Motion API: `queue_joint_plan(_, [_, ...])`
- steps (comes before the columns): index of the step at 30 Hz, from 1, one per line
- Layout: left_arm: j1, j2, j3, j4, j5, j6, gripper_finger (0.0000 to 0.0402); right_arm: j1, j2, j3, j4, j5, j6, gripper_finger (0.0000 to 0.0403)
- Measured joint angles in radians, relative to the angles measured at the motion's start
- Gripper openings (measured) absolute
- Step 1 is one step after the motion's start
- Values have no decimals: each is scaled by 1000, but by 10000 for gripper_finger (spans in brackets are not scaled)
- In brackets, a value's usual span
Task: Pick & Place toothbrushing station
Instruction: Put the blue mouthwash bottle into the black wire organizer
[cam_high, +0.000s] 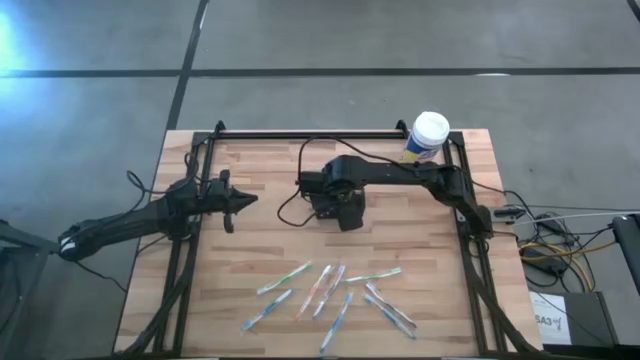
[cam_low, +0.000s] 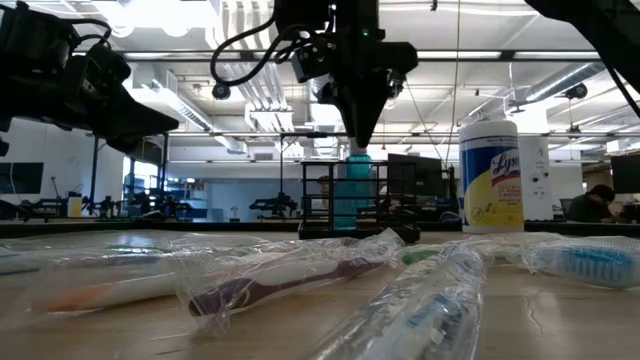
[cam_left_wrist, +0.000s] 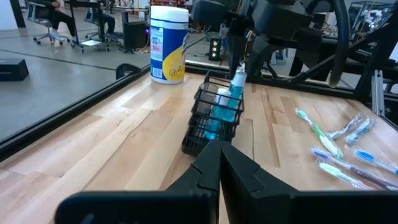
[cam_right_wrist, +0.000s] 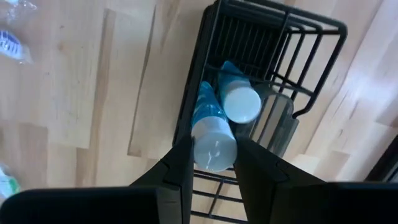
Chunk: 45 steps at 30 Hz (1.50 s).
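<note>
A: Colours?
B: Black wire-mesh caddy (cam_left_wrist: 208, 121), two blue tubes with white caps (cam_right_wrist: 214, 146). My right gripper (cam_right_wrist: 211, 163) black.
A: Canister?
B: Canister (cam_left_wrist: 168, 43) yellow-blue, white lid. Table (cam_high: 260, 250) light wood.

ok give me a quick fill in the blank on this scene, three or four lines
1. The right gripper is closed on a white-capped blue ____ standing in the black wire caddy.
2. Counting the gripped one, the caddy holds ____ tubes.
3. The wrapped toothbrushes lie on the ____, none in the caddy.
4. The left gripper, off to the caddy's side, is ____.

Missing words: tube; two; table; shut
</note>
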Motion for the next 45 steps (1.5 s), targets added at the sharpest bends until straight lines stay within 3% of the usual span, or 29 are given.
queue_joint_plan(32, [0,0,0,1,-8,5,7,-42,-9,-118,124,-52,32,91])
queue_joint_plan(45, [0,0,0,2,-24,10,7,-47,-4,-105,117,-61,32,157])
